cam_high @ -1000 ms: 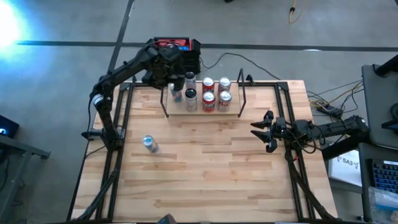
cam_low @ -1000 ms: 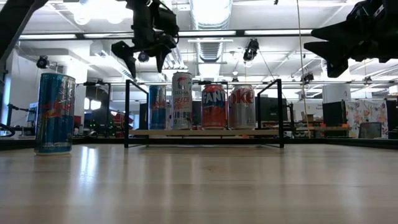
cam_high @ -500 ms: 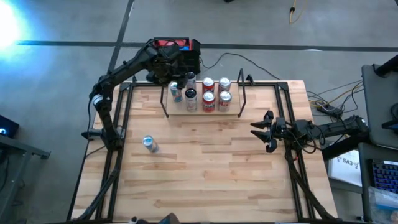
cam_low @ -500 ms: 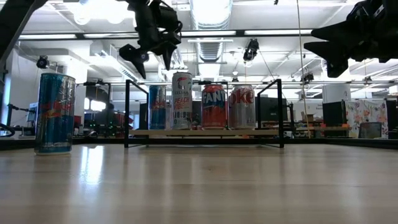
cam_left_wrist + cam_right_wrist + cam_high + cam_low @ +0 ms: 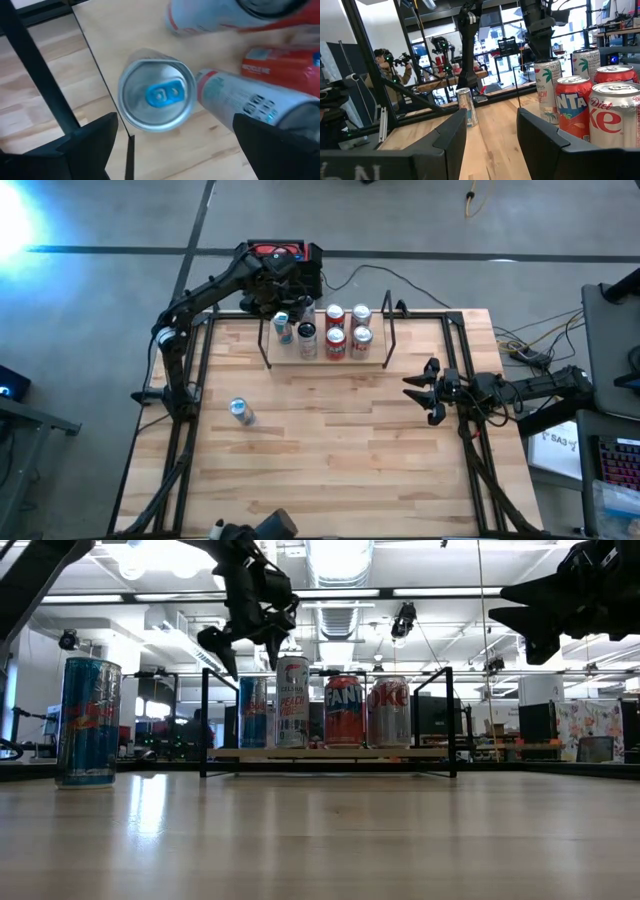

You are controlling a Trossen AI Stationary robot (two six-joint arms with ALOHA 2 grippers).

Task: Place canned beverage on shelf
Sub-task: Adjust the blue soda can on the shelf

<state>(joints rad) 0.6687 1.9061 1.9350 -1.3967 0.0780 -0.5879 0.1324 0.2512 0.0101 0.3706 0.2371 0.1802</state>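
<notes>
The shelf (image 5: 379, 352), a light-wood plank with black rod uprights, stands at the table's far middle and holds several upright cans. Among them are a blue can (image 5: 156, 95) at its left end and a white peach can (image 5: 292, 702) beside it. My left gripper (image 5: 247, 640) is open and empty, hovering above the blue can, and its fingers stand on either side of the can without touching it in the left wrist view (image 5: 180, 150). Another blue can (image 5: 240, 412) stands upright alone on the table's left side. My right gripper (image 5: 415, 392) is open and empty at the table's right edge.
A black-and-red box (image 5: 285, 258) sits just behind the table's far edge, under my left arm. Cables run off the far right corner (image 5: 520, 345). A person (image 5: 382, 60) shows in the room beyond. The table's middle and near part (image 5: 330, 460) is bare wood.
My left gripper has drifted a little toward the table's right and slightly down above the shelf's left end, staying open. The cans have kept still.
</notes>
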